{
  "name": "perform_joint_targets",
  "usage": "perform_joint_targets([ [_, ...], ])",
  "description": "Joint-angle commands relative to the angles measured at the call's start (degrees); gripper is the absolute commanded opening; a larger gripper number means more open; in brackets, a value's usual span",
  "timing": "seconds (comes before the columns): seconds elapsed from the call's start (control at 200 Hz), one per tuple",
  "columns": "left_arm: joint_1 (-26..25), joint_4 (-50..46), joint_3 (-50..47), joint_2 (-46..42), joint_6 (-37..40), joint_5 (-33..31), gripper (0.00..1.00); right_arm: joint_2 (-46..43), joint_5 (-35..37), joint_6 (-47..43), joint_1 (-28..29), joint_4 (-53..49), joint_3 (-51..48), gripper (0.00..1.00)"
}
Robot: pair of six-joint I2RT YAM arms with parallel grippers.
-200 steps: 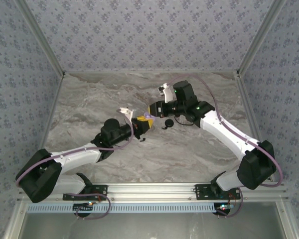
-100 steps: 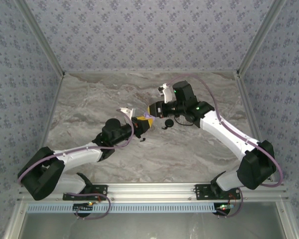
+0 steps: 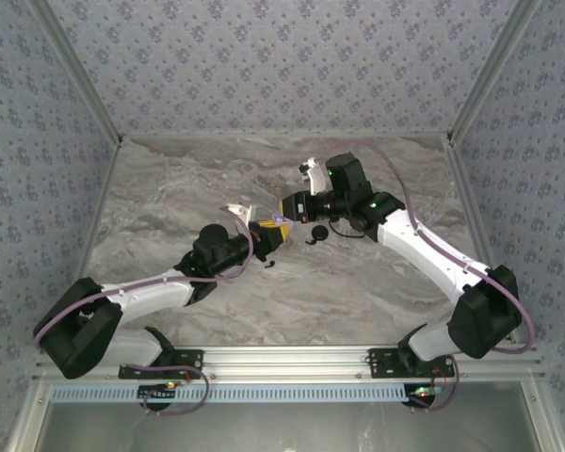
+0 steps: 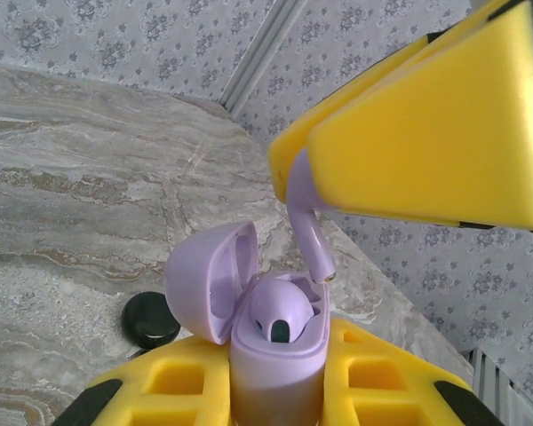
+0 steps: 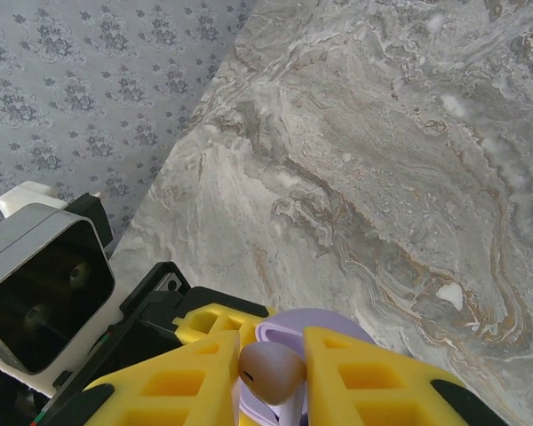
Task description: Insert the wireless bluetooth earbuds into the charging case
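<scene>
The left arm (image 3: 155, 292) and right arm (image 3: 424, 247) both reach inward over mid-table. The left gripper (image 3: 266, 239), clamped tight, nearly meets the right gripper (image 3: 284, 214), which is pinched narrow.

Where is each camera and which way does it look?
Top: above, behind the arms, looking down at the table; left arm and right arm show.
Left wrist: faces the right gripper and earbud; left gripper holds the case.
Right wrist: looks at the table; right gripper pinches the earbud.
Wrist views share earbud and case.
</scene>
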Motion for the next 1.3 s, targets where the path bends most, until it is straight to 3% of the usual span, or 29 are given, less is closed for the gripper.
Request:
perform_joint_targets([
  [0.0,-0.6,2.0,2.5,-1.0,1.5,1.0,0.12,-1.2,0.7,-0.1,0.3,1.5,-0.3,0.24],
  [1.299,-0.6,2.3,2.3,-3.2,0.4,-4.5,0.11,-3.5,1.1,0.6,0.3,1.5,-5.0,0.21],
])
